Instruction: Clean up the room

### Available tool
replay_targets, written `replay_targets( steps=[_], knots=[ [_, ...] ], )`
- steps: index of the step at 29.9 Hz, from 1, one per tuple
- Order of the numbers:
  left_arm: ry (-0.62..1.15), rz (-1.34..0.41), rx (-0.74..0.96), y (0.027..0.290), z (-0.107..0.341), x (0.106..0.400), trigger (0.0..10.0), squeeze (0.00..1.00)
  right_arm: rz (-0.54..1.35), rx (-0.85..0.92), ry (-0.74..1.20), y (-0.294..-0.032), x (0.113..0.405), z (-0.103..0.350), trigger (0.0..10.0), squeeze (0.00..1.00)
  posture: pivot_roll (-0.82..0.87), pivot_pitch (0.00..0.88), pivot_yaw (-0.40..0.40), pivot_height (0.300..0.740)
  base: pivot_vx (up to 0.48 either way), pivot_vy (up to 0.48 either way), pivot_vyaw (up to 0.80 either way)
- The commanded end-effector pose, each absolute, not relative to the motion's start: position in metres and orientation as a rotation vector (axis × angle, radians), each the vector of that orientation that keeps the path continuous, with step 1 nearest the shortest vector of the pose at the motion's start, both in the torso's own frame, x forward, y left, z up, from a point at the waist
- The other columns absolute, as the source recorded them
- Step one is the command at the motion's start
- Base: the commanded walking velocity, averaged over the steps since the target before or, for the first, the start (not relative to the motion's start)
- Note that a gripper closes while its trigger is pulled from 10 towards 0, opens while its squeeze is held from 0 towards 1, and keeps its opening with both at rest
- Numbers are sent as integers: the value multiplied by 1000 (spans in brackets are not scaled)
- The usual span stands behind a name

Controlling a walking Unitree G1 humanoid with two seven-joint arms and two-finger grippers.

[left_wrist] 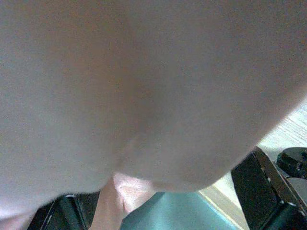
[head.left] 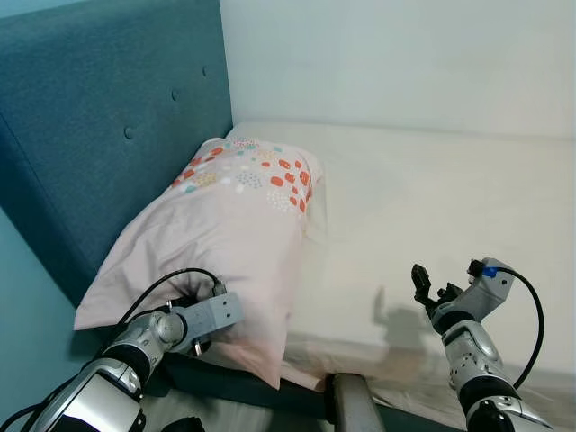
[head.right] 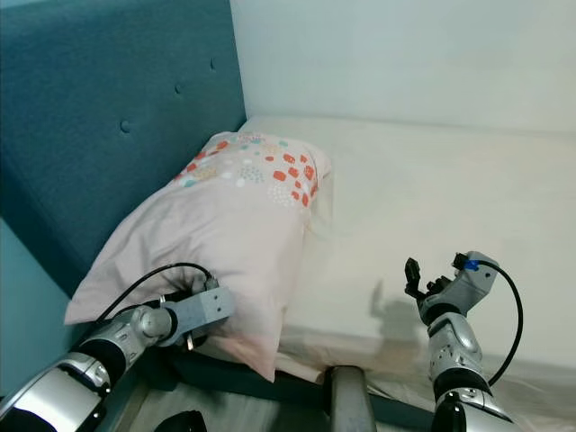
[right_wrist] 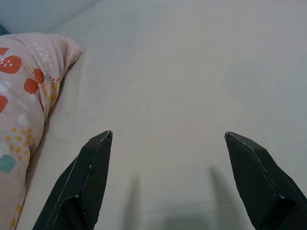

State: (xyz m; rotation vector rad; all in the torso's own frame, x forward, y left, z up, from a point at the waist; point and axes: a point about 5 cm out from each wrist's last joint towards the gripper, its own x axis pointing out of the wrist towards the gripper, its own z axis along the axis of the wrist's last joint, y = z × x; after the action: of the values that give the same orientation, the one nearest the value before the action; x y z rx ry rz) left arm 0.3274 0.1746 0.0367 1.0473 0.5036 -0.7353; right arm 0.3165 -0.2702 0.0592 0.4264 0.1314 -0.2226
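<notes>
Pillow [head.left: 238, 234]: pink, lying against teal headboard [head.left: 99, 117] on bed [head.left: 432, 207] | left gripper [left_wrist: 168, 211]: pressed into pillow's near end, fingers spread around fabric | right gripper [right_wrist: 168, 139]: fingers wide apart, holding nothing, above bare sheet, well apart from pillow

A bedroom in a home: a bed [head.left: 432, 207] with a cream sheet stands in the corner against a plain pale wall [head.left: 396, 58], with a teal buttoned headboard [head.left: 99, 117] and a pink patterned pillow [head.left: 229, 243] at its head.
</notes>
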Motion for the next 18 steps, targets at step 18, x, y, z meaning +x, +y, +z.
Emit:
replay_targets(
  steps=[18],
  knots=[
    [328,-1506,591,190,131,258,10000,0,-157,445,156,-256,325,61,10000,0,-83,0,-16,471,0,0,0]
  ],
)
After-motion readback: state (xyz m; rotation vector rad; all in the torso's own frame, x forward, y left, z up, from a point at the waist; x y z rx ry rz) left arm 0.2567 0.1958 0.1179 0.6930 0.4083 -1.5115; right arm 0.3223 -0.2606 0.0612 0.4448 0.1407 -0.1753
